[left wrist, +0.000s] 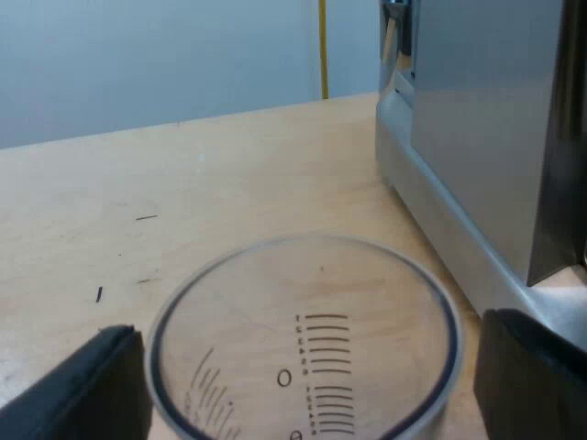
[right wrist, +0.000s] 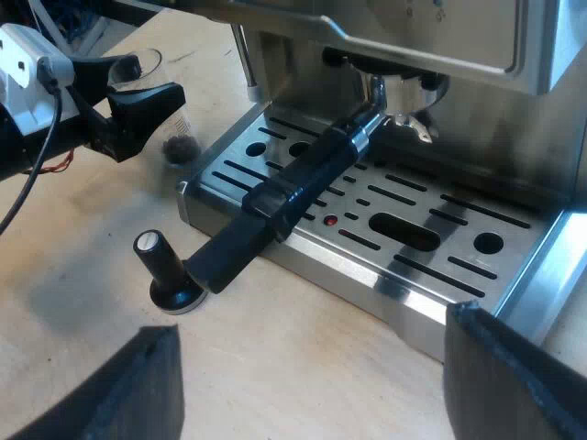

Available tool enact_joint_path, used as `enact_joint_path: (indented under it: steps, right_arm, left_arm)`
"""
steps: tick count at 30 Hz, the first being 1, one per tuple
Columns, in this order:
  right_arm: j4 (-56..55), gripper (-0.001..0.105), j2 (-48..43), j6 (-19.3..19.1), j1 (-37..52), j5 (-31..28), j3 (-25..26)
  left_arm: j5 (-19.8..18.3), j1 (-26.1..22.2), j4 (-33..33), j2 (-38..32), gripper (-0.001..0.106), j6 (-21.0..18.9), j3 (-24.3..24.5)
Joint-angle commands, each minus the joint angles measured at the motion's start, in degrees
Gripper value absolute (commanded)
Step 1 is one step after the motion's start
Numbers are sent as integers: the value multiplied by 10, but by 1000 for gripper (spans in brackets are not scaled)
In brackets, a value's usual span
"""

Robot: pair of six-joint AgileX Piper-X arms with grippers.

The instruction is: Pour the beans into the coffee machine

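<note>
Left gripper (left wrist: 309,337) spread wide, one finger either side of the measuring glass (left wrist: 275,293); my right gripper (right wrist: 312,335) agape, holding nothing.
Glass upright on the table (left wrist: 138,183) beside the espresso machine (left wrist: 477,137), long axis vertical, mouth up toward my wrist; right gripper over the table at the machine's front, near the black-knobbed tamper (right wrist: 168,270) and the locked holder's handle (right wrist: 275,202); tabletop pale wood; pale blue wall (left wrist: 138,55) behind.

The left tool (left wrist: 310,337) sat low and nearly level, its two black fingers (left wrist: 83,390) spread wide apart. The right tool (right wrist: 312,325) pointed steeply downward, its fingers (right wrist: 514,376) likewise parted wide. The left arm (right wrist: 55,110) reached in beyond it.
</note>
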State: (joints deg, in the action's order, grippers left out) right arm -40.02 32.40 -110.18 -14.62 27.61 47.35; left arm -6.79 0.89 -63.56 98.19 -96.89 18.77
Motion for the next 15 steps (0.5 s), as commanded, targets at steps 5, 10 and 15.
enact_joint_path:
  steps: [5, 10, 15]
  right_arm:
    - [4, 62, -2, -10, 0, 9, 7]
    - [4, 62, -2, -10, 0, 9, 7]
    - [4, 62, -2, -10, 0, 9, 7]
  left_arm:
    - [15, 3, -6, 2, 74, -7, 8]
    - [23, 3, -6, 2, 74, -7, 8]
    - [23, 3, -6, 2, 62, -7, 8]
